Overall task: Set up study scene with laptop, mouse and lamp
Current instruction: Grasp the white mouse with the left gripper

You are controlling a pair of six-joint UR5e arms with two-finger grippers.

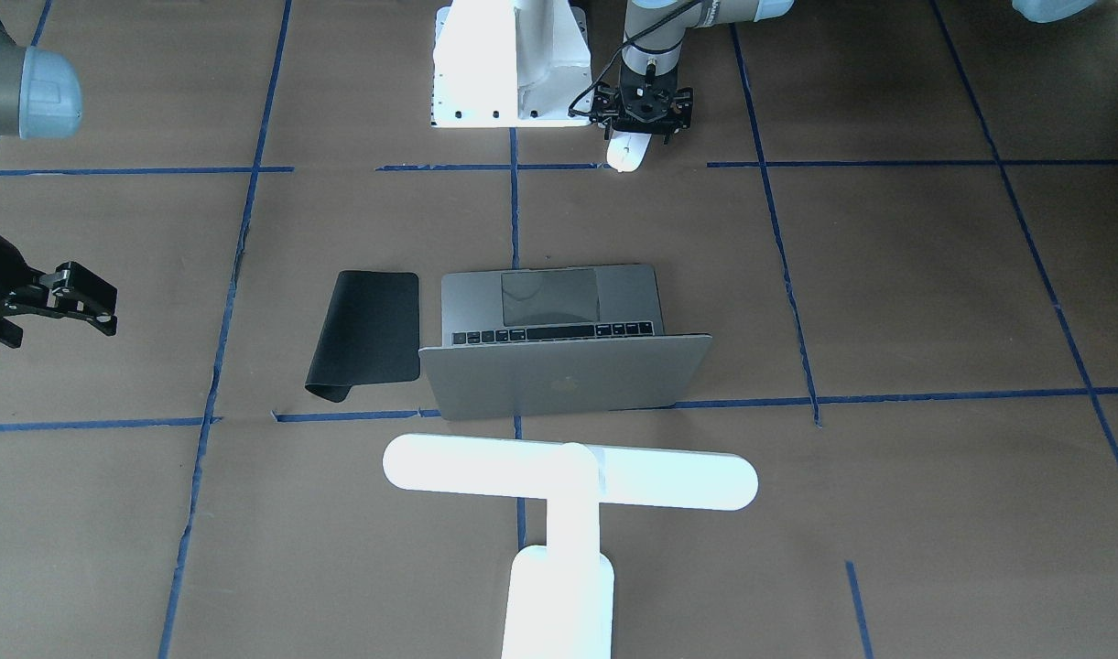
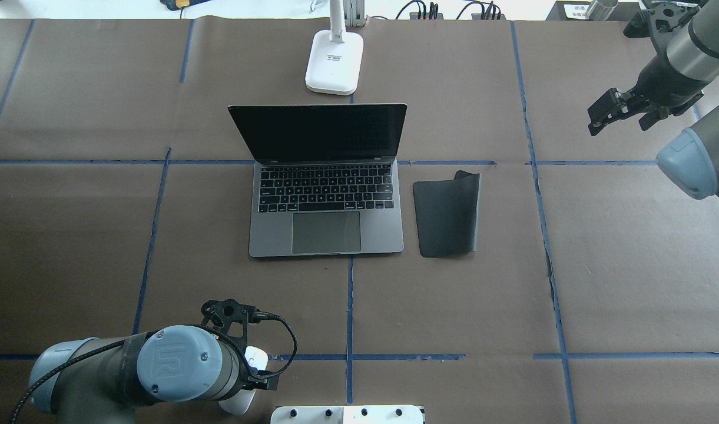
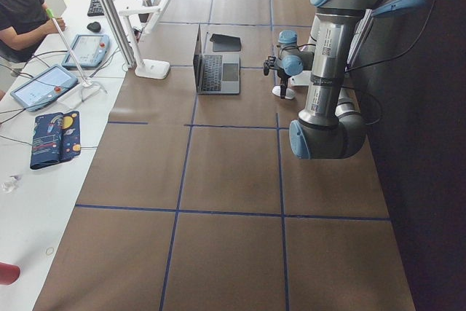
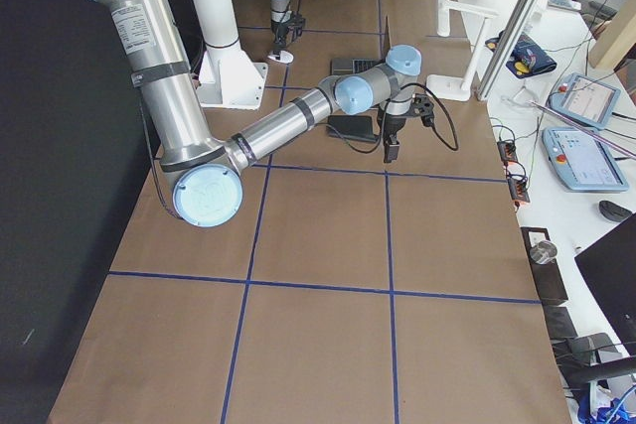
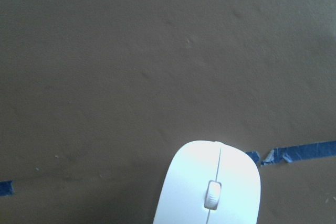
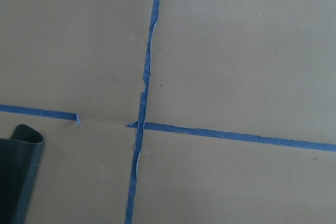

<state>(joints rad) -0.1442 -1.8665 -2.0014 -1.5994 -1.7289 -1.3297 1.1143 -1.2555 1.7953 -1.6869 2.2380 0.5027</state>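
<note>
The open silver-grey laptop [image 2: 327, 206] sits mid-table, its screen facing the robot. Behind it stands the white T-shaped lamp [image 1: 568, 471], with its base [image 2: 334, 62] at the far edge. The white mouse [image 1: 628, 153] lies near the robot's base beside a blue tape line. It fills the bottom of the left wrist view [image 5: 210, 187]. My left gripper [image 1: 635, 128] is right over the mouse [image 2: 257, 357], and its fingers are hidden, so I cannot tell if it grips. My right gripper [image 2: 606, 115] hangs open and empty, high at the far right.
A black mat [image 2: 447, 215] lies just right of the laptop, its far corner curled up [image 6: 21, 171]. The white bolted pedestal [image 1: 508, 69] stands close to the mouse. Brown paper with blue tape lines covers the table. A person sits at a side desk [image 3: 18, 5].
</note>
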